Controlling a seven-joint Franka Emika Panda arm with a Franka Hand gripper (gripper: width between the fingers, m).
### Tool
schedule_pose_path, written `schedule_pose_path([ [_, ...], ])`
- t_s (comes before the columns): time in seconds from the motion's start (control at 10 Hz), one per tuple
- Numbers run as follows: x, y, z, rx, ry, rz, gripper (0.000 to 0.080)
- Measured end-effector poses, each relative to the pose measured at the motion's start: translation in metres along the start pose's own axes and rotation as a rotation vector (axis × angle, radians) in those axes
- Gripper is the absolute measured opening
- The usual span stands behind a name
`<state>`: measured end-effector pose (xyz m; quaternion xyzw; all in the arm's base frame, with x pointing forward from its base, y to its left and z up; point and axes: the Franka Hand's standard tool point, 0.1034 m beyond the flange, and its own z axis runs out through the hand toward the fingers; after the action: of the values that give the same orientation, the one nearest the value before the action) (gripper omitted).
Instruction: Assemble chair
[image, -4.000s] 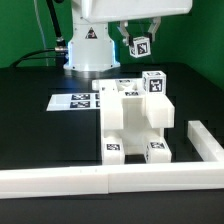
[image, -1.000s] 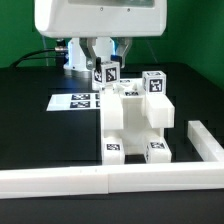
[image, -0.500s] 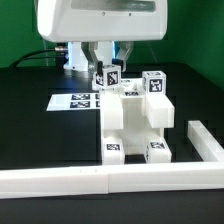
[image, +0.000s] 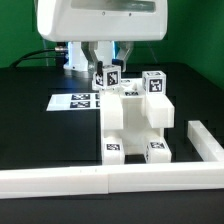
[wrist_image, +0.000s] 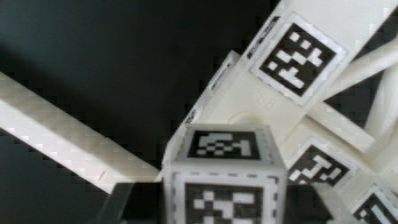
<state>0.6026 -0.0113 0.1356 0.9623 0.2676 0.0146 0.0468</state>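
Note:
The partly built white chair (image: 135, 125) lies on its front on the black table, with tagged legs pointing forward. My gripper (image: 108, 68) is shut on a small white tagged cube (image: 108, 77) and holds it upright over the chair's rear corner on the exterior view's left. In the wrist view the held cube (wrist_image: 222, 185) fills the lower middle between dark fingers (wrist_image: 139, 200), with the chair's frame (wrist_image: 311, 70) close beyond it. I cannot tell whether the cube touches the chair.
The marker board (image: 75, 101) lies flat on the exterior view's left of the chair. A white L-shaped wall (image: 110, 180) runs along the table's front edge and up the exterior view's right side (image: 205, 140). The robot base (image: 85, 50) stands behind.
Four seconds ago the gripper held the cube high on the exterior view's right. It has moved left and down to the chair's rear corner. Almost no movement in the last half second.

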Motion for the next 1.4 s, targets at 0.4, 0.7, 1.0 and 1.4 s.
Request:
schedule_pose_path([
  [0.4,-0.0025,-0.0017,-0.0032,0.008,-0.003,0.020,0.0285],
  [0.7,-0.0020,-0.0041,-0.0003,0.007,-0.003,0.016,0.0285],
  [1.0,0.0028,-0.0039,0.0000,-0.015,0.026,0.014,0.0285],
  [1.4,0.0033,-0.0012,-0.0001,-0.021,0.033,0.016,0.0285],
])
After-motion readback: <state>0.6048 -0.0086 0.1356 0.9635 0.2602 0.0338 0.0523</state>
